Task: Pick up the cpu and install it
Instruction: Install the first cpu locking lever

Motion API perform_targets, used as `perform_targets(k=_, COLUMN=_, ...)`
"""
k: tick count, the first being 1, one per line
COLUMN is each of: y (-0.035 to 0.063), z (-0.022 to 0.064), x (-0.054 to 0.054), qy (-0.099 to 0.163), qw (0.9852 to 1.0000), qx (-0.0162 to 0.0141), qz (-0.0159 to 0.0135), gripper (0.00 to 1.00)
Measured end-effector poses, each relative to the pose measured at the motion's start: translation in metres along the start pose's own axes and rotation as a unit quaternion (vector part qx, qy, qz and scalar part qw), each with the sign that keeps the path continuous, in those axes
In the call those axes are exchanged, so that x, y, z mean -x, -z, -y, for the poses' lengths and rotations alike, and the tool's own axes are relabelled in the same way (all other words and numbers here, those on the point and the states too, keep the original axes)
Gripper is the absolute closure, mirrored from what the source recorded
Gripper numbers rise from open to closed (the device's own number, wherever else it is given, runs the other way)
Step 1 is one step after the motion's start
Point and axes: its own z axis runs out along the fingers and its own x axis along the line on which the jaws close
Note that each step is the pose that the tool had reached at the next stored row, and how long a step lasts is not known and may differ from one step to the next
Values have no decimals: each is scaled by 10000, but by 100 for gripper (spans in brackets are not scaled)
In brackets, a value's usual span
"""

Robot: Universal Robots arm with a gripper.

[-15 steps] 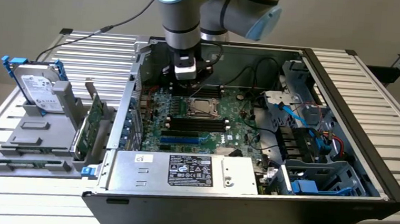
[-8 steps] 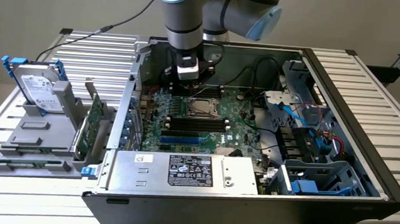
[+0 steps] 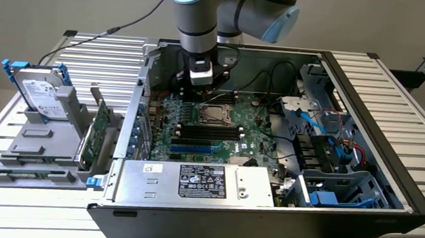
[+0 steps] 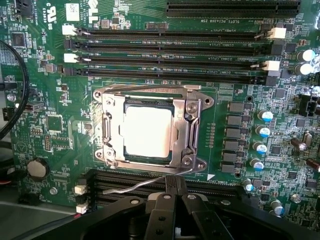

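Observation:
The cpu (image 4: 147, 132), a small square chip with a dull silver top, lies flat in its socket on the green motherboard (image 4: 50, 90). The metal retention frame (image 4: 193, 125) is folded down around it. In the exterior view the cpu (image 3: 214, 114) sits in the middle of the open computer case, just below my gripper (image 3: 199, 90). In the wrist view my gripper (image 4: 172, 181) is shut, and its black fingertips meet at the thin wire socket lever (image 4: 135, 187) beside the socket. I cannot tell whether the tips pinch that lever.
Long black memory slots (image 4: 170, 52) run on both sides of the socket. The case walls (image 3: 369, 119) enclose the board, with cables and drive bays on the exterior view's right and a power supply (image 3: 193, 182) at the front. A hard drive (image 3: 38, 93) stands on a grey fixture outside the case.

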Motion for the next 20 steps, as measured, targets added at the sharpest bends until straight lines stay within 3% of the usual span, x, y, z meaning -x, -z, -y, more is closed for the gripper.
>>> perform_targets(k=20, y=-46, z=3, x=-62, qy=-9, qw=10000, qx=30, qz=-1, gripper=89)
